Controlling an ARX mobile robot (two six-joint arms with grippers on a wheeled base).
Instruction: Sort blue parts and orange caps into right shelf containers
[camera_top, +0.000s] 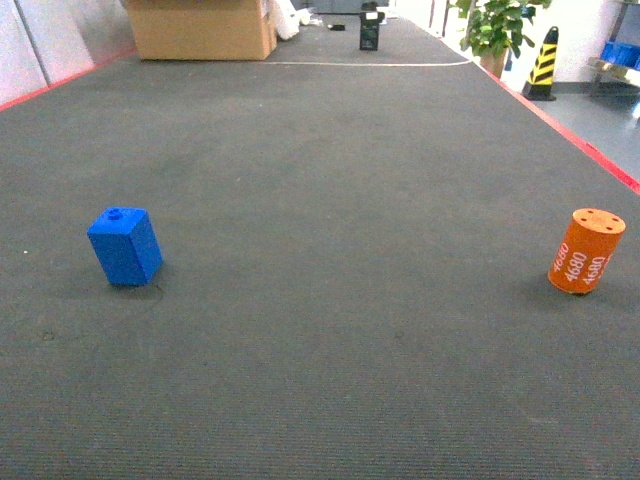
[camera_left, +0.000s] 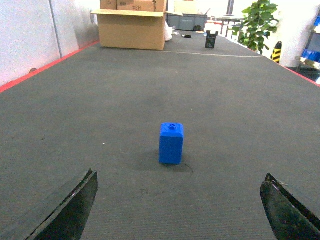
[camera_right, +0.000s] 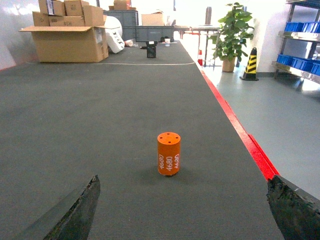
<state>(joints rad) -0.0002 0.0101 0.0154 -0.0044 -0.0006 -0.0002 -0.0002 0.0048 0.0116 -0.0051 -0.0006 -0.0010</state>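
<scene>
Dark claw fingers fill the bottom corners of the left wrist view, spread wide apart with nothing between them; the left claw is open. Ahead of it, centred between the fingers but well apart from them, the blue part stands upright on the dark grey ribbed surface, its round stud on top. From the head camera the same blue part sits at the left side of the surface.

Over on the right, the right claw is likewise open, its two worn fingers splayed at the frame's lower corners and holding nothing. In front of it the orange cap stands upright, "4680" in white around its side and small holes in its flat top. It appears far right in the head view, near the red edge strip of the surface.

Farther out stand a big cardboard box, a potted plant, a striped traffic cone, and a shelf carrying blue crates at the right.
</scene>
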